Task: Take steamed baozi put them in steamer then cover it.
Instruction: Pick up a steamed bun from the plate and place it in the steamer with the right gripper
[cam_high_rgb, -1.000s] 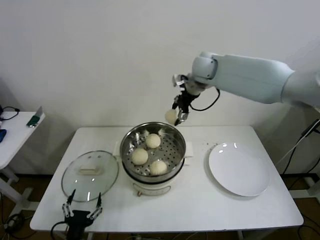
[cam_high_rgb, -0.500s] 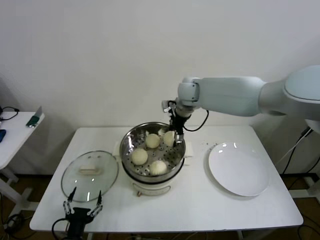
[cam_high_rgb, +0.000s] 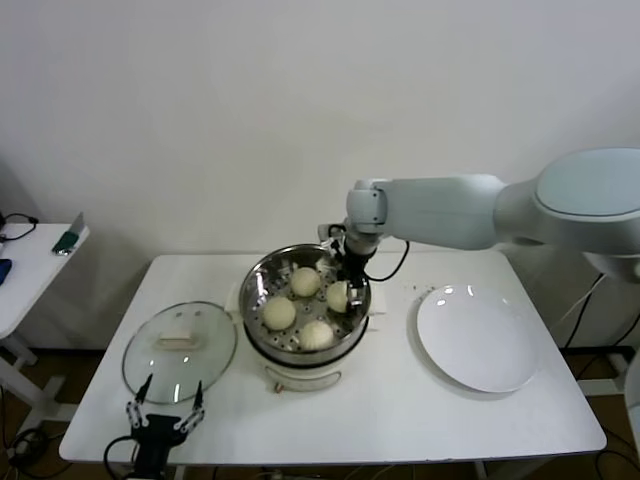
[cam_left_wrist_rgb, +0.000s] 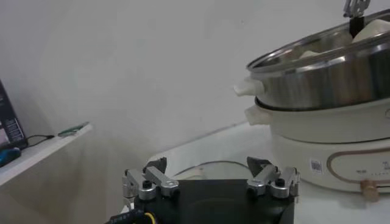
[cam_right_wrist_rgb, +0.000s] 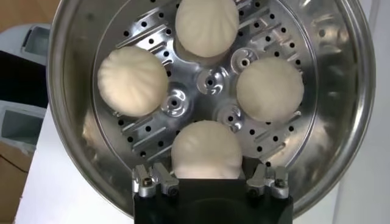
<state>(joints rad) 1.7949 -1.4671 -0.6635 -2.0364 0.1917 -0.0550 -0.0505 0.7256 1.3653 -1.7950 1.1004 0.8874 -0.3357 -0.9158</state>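
Note:
The steamer (cam_high_rgb: 300, 357) stands mid-table with three baozi on its perforated tray: far (cam_high_rgb: 305, 281), left (cam_high_rgb: 279, 312) and near. My right gripper (cam_high_rgb: 349, 284) is down inside the pot at the right-hand bun. In the right wrist view its fingers (cam_right_wrist_rgb: 150, 181) stand wide, either side of that bun (cam_right_wrist_rgb: 206, 149), which they still hold as they set it down with the other three. The glass cover (cam_high_rgb: 180, 352) lies flat left of the pot. My left gripper (cam_high_rgb: 163, 410) is open and empty at the table's front edge, just before the cover (cam_left_wrist_rgb: 201, 170).
A flat white plate (cam_high_rgb: 478, 340) lies bare to the right of the steamer. A small white side table (cam_high_rgb: 30, 262) with dark items stands at the far left. The wall is close behind the table.
My right gripper came down from above the pot's far rim, carrying the fourth bun into the steamer; the bun is still in the gripper, being set down. The left arm has not moved.

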